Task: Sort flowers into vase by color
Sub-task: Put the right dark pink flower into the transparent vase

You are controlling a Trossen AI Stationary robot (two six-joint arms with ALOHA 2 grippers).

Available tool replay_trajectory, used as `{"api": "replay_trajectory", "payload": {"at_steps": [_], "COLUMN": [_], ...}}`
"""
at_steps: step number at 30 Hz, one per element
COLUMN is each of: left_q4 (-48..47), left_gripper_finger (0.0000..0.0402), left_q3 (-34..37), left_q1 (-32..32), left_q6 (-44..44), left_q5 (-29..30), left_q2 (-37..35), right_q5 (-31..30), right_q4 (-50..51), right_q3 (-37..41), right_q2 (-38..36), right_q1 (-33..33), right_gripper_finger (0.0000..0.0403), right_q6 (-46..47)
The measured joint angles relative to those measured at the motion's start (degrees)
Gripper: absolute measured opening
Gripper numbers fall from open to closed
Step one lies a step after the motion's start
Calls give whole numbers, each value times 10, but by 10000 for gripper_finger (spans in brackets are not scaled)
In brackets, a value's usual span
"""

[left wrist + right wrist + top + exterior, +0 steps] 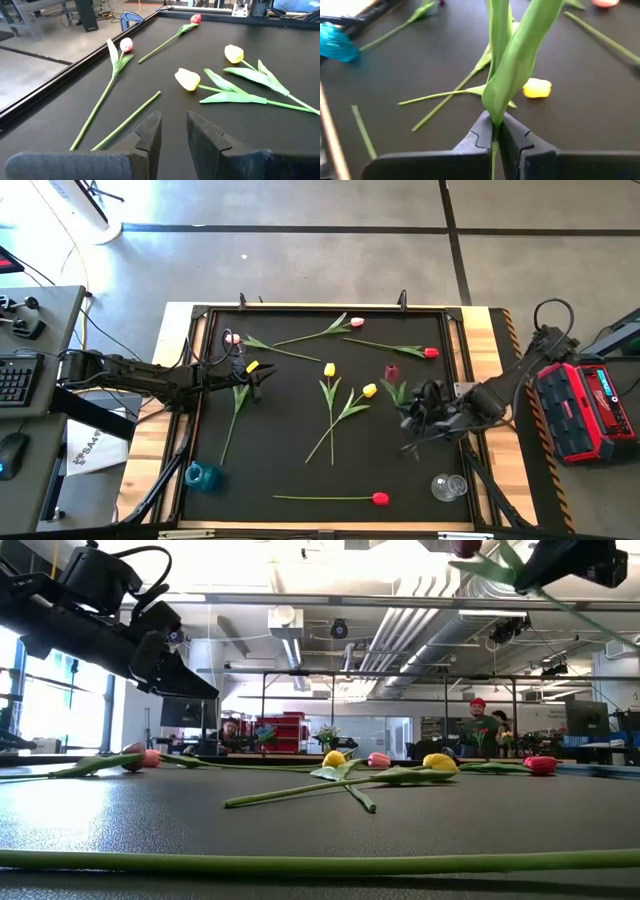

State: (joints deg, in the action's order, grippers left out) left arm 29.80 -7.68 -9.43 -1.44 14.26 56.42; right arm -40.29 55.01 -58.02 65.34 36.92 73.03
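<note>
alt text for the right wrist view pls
The right tool is shut on the thin green stem and long leaves of an artificial tulip, lifted above the black table mat. Below lie a yellow tulip bud, other loose green stems, and a blue glass vase at the mat's edge.

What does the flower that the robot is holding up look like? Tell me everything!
It is an artificial tulip with a dark red bud, a thin green stem and long green leaves that look like plastic or fabric. The right gripper has its jaws shut on the stem just below the leaves, holding the tulip lifted off the black table mat, clear of the yellow tulips lying on the mat. In the low view its bud shows high at the picture's top. Only the jaws touch it.
</note>
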Motion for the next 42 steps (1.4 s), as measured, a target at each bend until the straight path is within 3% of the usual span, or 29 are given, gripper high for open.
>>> {"api": "replay_trajectory", "payload": {"at_steps": [7,11,24,27,34,42], "left_q4": [0,0,5,5,5,5], "left_gripper_finger": [81,81,81,81,81,81], "left_q3": [0,0,0,0,0,0], "left_q1": [0,0,0,0,0,0], "left_q6": [-10,-24,-54,-69,-95,-105], "left_q5": [0,0,0,0,0,1], "left_q2": [0,0,0,0,0,0], "right_q5": [-19,-67,-223,-245,-231,-242], "right_q4": [-30,-29,17,21,22,10], "right_q3": [-14,-36,-50,-50,-50,-50], "right_q2": [-4,-4,-14,-32,-93,-170], "right_q1": [79,150,353,381,428,441], "right_gripper_finger": [0,0,0,0,0,0], "right_q6": [-100,-150,-118,-118,-121,-168]}}
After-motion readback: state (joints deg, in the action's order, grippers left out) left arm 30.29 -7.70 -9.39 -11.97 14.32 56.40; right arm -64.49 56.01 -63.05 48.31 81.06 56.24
